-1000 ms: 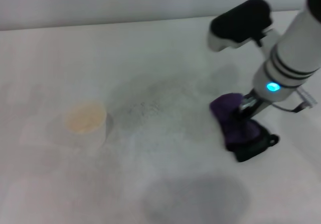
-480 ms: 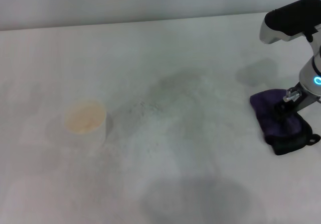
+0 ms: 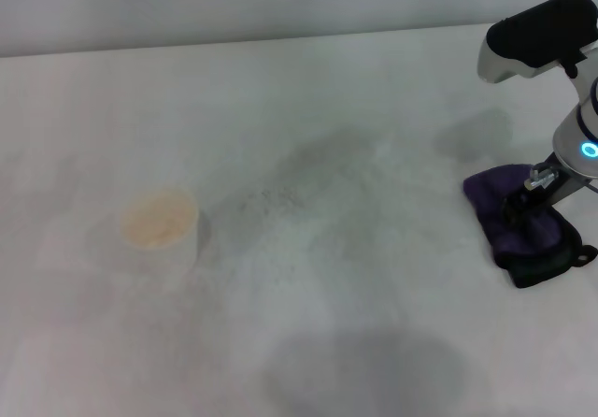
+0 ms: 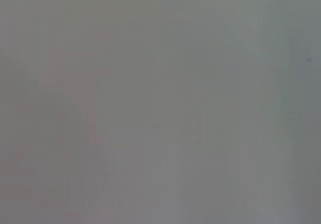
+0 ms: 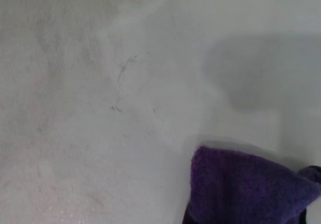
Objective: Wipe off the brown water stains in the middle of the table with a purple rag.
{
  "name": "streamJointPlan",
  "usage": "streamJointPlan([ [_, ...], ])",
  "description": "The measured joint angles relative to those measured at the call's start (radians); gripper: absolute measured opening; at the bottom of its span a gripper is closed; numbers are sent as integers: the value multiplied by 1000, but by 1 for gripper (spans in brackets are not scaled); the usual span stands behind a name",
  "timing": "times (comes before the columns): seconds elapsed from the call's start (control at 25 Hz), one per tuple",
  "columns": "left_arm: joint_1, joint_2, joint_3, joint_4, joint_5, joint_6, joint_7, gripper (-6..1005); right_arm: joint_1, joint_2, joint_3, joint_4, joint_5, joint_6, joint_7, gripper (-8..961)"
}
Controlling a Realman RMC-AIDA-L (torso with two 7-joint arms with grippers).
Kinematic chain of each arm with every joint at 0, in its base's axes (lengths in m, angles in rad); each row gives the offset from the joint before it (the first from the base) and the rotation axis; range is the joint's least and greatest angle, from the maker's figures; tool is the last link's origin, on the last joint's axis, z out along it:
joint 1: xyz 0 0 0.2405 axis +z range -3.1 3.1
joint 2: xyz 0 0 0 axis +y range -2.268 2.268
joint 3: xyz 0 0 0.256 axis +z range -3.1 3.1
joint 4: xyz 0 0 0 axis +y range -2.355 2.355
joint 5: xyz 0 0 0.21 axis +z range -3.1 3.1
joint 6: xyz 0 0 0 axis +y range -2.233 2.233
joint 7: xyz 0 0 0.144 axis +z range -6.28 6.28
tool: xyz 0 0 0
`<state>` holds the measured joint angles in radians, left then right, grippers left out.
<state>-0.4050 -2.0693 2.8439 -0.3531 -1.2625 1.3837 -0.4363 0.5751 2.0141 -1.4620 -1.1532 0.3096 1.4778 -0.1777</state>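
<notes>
The purple rag (image 3: 505,207) with black edging lies crumpled on the white table (image 3: 308,90) at the far right. My right gripper (image 3: 525,209) reaches down into it and is shut on the cloth. In the right wrist view a purple corner of the rag (image 5: 241,189) shows over the bare table (image 5: 90,123). No brown water stains show on the table. The middle holds only faint grey speckled smudges (image 3: 280,197). The left gripper is out of view, and the left wrist view is a blank grey field.
A white paper cup (image 3: 161,228) with tan liquid inside stands on the left half of the table. The table's far edge runs along the top of the head view. A soft grey shadow lies on the near part of the table.
Over the last second my right arm dragged the purple rag from right of centre to the far right. In the last half second it has hardly moved.
</notes>
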Motion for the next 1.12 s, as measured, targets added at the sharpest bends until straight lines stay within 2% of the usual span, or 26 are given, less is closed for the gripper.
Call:
streamJointPlan([
  [0.2,0,0,0,0,0,0,0,893,-9,0,4,-34,0,2,0,282],
  [0.32,0,0,0,1,0,0,1,893,-23,-2,28,-88,0,-3,-2,303],
  [0.36,0,-1,0,0,1,0,1,893,-38,-3,71,-124,0,-20,-18,309],
  [0.44,0,0,2,-1,14,0,3,893,-46,-4,94,-138,-1,-33,-30,323],
  [0.76,-3,3,2,-1,32,0,10,893,-97,-4,251,-161,20,-224,-155,324],
  [0.96,-11,1,2,4,34,0,10,893,-129,-5,344,-122,123,-395,-320,324],
  [1.12,-13,-4,1,15,27,0,11,893,-147,-6,465,-61,312,-513,-541,323],
])
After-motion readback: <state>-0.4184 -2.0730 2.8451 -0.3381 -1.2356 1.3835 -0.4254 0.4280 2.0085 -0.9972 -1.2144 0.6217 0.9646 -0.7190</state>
